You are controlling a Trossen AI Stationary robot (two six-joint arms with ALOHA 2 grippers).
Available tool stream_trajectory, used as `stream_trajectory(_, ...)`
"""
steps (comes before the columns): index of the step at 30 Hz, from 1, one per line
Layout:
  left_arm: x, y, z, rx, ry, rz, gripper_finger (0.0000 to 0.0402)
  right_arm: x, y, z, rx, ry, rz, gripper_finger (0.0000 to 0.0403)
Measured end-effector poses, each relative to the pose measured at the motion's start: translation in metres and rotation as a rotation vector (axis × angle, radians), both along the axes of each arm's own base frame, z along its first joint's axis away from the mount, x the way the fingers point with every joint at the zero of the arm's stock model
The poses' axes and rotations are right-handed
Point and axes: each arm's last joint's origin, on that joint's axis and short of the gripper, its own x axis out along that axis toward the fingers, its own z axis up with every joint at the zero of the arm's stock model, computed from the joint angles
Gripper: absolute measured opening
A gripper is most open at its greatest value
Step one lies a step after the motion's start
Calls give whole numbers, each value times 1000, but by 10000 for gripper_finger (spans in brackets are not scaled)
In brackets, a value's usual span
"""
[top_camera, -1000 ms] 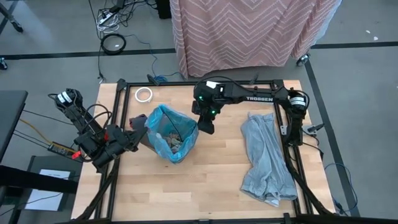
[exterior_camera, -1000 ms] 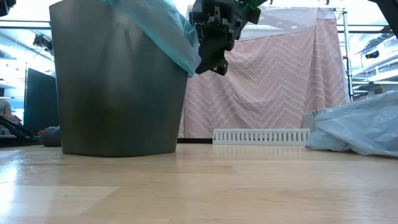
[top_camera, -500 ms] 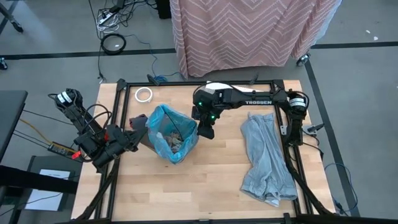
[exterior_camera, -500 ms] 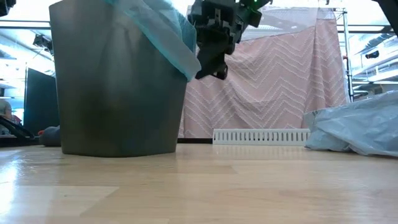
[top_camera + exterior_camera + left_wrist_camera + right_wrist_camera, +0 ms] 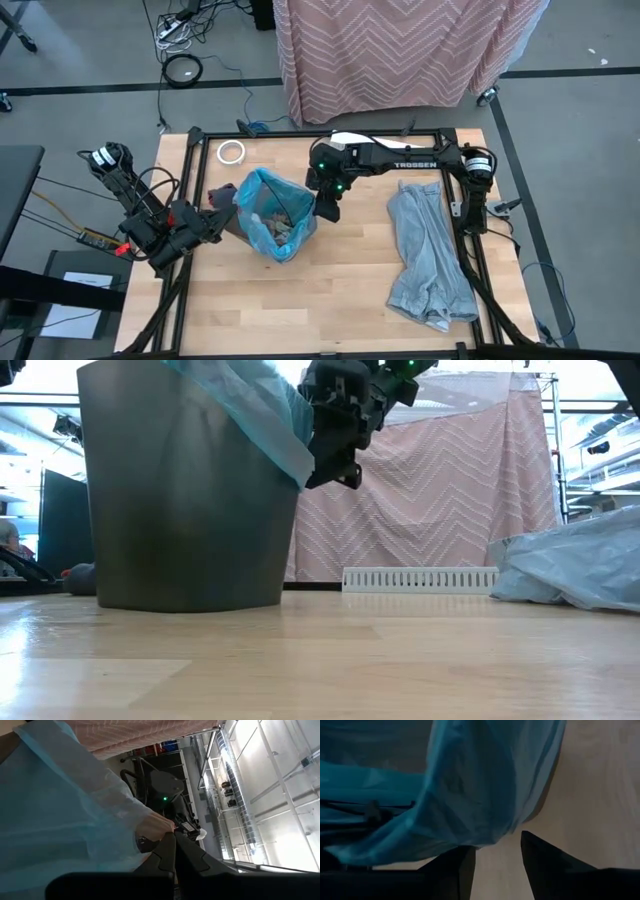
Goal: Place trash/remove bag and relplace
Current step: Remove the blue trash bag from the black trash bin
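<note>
Right hand point(image 5: 325, 208) fingers spread beside blue bag point(image 5: 262, 190) edge, left hand point(image 5: 213, 225) pinching bag

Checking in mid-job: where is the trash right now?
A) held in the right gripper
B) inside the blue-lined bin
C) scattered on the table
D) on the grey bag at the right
B: the high view shows the scraps lying inside the blue bag that lines the bin.
</note>
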Motion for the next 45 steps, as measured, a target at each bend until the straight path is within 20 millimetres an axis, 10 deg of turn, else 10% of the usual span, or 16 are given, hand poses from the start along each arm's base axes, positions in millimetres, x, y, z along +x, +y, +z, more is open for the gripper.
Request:
stream_trajectory(13, 0, 0, 0, 7, 5, 0, 8, 0, -3, -1, -118, 23, -88, 149)
stream_trajectory(20, 0, 0, 0, 26, 20, 0, 8, 4, -5, -3, -156, -32, -89, 22)
stream_trajectory(27, 0, 0, 0, 26, 20, 1, 8, 0, -8, 2, -238, -1, -146, 1)
stream_trajectory(45, 1, 2, 14, -35, -42, 1, 8, -12, -10, 109, -549, -51, -260, 0)
